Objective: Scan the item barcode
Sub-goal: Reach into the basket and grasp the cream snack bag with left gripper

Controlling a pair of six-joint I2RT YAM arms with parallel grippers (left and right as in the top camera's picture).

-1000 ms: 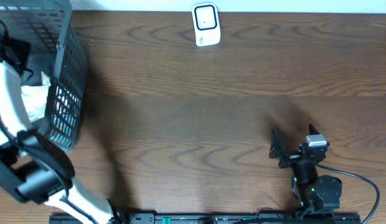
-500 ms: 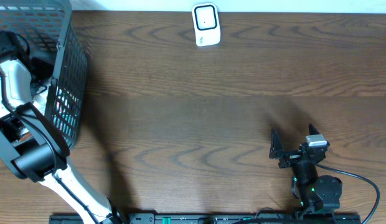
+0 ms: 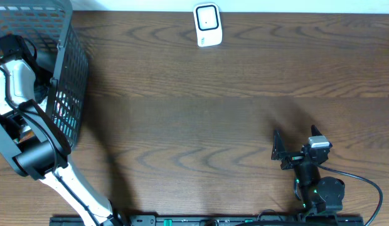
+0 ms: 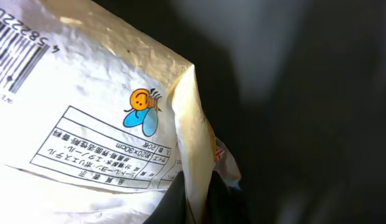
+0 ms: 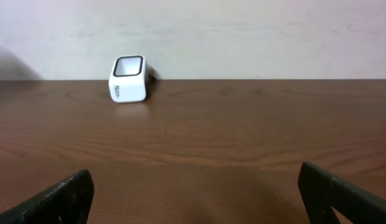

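Item: one packet [image 4: 106, 93], soft white film, crinkled and glossy, pillow-shaped with a sharp folded ridge running down one side. It lay inside the basket [image 3: 69, 75] at the table's far left corner, and that is where I had it. The barcode [image 4: 15, 46] sat at the upper left edge of the packet face in my left wrist view, black bars on white, partly cut off. Below it were a small orange-and-blue bee mark [image 4: 142, 111] and a boxed printed panel [image 4: 99, 155] of fine text. My left gripper [image 4: 193, 205] was closed narrow on the packet's folded ridge. I judged the ridge the easiest part to pinch, since a flat film face offers no edge. The basket was grey slotted plastic with tall sides, which is why my arm reached in from above. The scanner [image 3: 207, 25], a small white rounded block with a pale, black-framed window, stood at the far edge of the table [image 3: 201, 113], well apart from the basket, its window facing the open wood. My right gripper [image 5: 199, 202] was spread wide and empty, low over the near right of the brown wood-grain table, clear of the path to the scanner.
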